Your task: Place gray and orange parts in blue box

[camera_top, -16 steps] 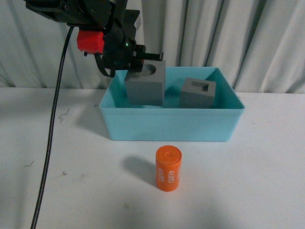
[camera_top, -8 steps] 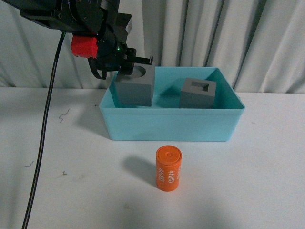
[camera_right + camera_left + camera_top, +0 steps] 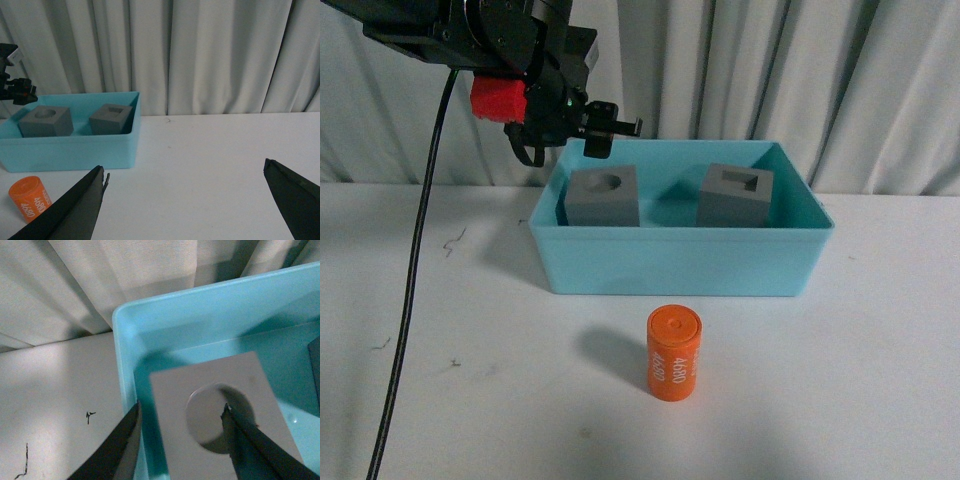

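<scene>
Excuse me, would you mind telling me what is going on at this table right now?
The robot is sorting parts into the blue box. Its left gripper hovers open just above the gray cube with the round recess, which sits inside the box beside the gray cube with the rectangular recess. The orange cylinder stands upright on the table in front of the box, not yet placed. The right gripper is open and holds nothing.
</scene>
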Available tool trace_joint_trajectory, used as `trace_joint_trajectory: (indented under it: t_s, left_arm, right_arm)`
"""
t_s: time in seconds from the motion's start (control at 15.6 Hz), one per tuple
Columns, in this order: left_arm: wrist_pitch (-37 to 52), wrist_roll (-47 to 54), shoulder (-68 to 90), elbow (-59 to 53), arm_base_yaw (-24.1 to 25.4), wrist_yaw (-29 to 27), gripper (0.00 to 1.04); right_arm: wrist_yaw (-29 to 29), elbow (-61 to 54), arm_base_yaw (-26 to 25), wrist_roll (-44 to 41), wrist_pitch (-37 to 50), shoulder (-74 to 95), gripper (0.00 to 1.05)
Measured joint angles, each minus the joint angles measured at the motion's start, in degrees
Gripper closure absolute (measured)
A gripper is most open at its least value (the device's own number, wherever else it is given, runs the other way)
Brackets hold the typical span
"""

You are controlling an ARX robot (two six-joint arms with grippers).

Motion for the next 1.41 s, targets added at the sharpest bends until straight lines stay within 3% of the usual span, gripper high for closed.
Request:
trace_joint_trajectory:
  t_s: [0.26, 0.32, 0.45, 0.64, 0.83, 0.9, 0.96, 1.09, 1.22, 1.41]
  left_arm:
    - [-0.7, -3.5, -0.8, -1.0, -0.1, 0.7, 0.11]
    - [-0.2, -5.1, -2.4, -3.1, -0.2, 2.3, 0.05]
    - [3.2, -11.9, -9.9, -9.8, -0.1, 5.8, 0.07]
    - [12.3, -22.5, -35.8, -34.2, 1.2, 13.2, 0.07]
    - [11.4, -27.1, -61.7, -64.3, 8.8, 21.2, 0.07]
    - [10.5, -27.2, -69.2, -73.2, 11.2, 21.0, 0.07]
    - [27.5, -22.7, -71.4, -80.8, 9.6, 13.0, 0.16]
    - [47.9, -10.0, -73.7, -91.2, 9.3, 3.8, 0.39]
    - [52.8, -4.3, -79.0, -95.0, 10.9, 3.4, 0.63]
    - [50.2, -2.5, -85.0, -100.5, 15.3, 7.4, 0.99]
  right_arm:
    - [0.0, 0.0, 0.0, 0.0, 0.0, 0.0, 0.06]
    - [0.0, 0.0, 0.0, 0.0, 0.0, 0.0, 0.06]
    - [0.0, 0.0, 0.0, 0.0, 0.0, 0.0, 0.06]
    - [0.0, 0.0, 0.0, 0.0, 0.0, 0.0, 0.06]
    - [0.0, 0.0, 0.0, 0.0, 0.0, 0.0, 0.06]
    - [0.0, 0.0, 0.0, 0.0, 0.0, 0.0, 0.06]
    - [-0.1, 0.0, 0.0, 0.0, 0.0, 0.0, 0.06]
    - [0.1, 0.0, 0.0, 0.0, 0.0, 0.0, 0.06]
    - [0.0, 0.0, 0.0, 0.0, 0.0, 0.0, 0.06]
    - [0.1, 0.0, 0.0, 0.0, 0.0, 0.0, 0.06]
